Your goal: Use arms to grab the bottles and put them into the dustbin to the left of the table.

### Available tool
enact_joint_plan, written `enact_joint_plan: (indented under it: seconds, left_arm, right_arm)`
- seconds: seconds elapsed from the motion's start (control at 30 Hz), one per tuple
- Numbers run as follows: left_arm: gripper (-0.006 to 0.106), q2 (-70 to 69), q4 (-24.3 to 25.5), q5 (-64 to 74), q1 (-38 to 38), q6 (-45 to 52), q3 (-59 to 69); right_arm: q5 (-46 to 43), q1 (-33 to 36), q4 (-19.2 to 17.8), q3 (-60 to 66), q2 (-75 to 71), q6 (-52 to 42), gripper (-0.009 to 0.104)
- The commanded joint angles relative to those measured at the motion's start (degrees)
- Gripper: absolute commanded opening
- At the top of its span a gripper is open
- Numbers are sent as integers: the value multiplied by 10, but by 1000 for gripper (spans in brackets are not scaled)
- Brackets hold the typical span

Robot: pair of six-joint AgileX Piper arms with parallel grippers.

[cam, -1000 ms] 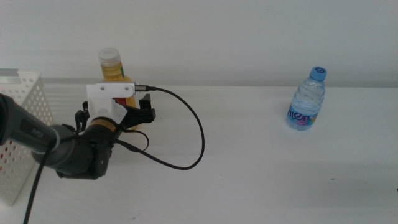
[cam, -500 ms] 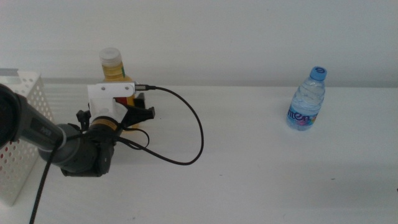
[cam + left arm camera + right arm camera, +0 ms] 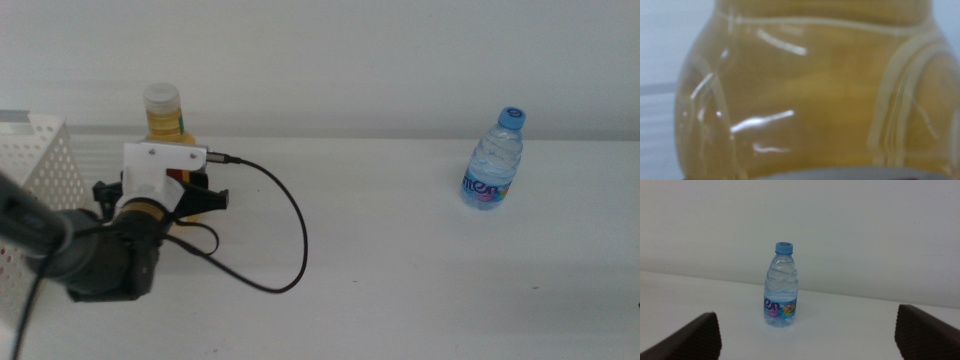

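The left gripper [image 3: 195, 192] sits at the far left part of the table [image 3: 400, 250], just right of the dustbin [image 3: 45, 165], whose white perforated wall shows at the middle view's left edge. Its white housing and dark jaws are pressed up against the juice bottle [image 3: 163, 113], which stands upright with its white cap and yellow upper body rising above the housing. In the left wrist view the amber body of this bottle [image 3: 810, 90] fills nearly the whole picture, blurred by closeness, so the jaws themselves are out of sight there; from the middle view the jaws seem to lie on either side of the bottle's lower body, but whether they are clamped on it or merely set around it cannot be told. A little red shows between the housing and the bottle (too hidden to name). A black cable [image 3: 285, 230] loops from the housing across the table toward the near side. The right gripper [image 3: 805, 330] waits well apart on the right, its jaws spread wide and gripping nothing, the two dark tips showing at the wrist picture's lower corners. Between them, farther off, the water bottle [image 3: 780, 286] stands upright on the table with its blue cap on; in the middle view this water bottle [image 3: 494, 160] is at the far right.
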Motion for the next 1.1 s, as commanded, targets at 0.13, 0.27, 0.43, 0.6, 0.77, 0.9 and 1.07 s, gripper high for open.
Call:
enact_joint_plan:
  seconds: [0.13,0.27,0.43,0.6,0.77,0.9,1.07]
  left_arm:
    - [-2,-152,1,61,1,29,81]
    - [-2,-248,-6,127,1,31,125]
    - [-2,-359,-40,278,1,78,142]
    - [-2,-457,-113,412,1,167,142]
    - [-2,-521,-152,493,1,196,142]
    - [-2,-541,-153,548,9,196,142]
    - [-2,-546,-152,563,13,194,142]
  right_arm:
    - [-4,-4,-4,25,-22,-4,93]
    - [-4,-4,-4,25,-22,-4,93]
    - [-4,-4,-4,25,-22,-4,93]
    - [-4,-4,-4,25,-22,-4,93]
    - [-4,-4,-4,25,-22,-4,93]
    - [-4,-4,-4,25,-22,-4,93]
    - [-4,-4,-4,25,-22,-4,93]
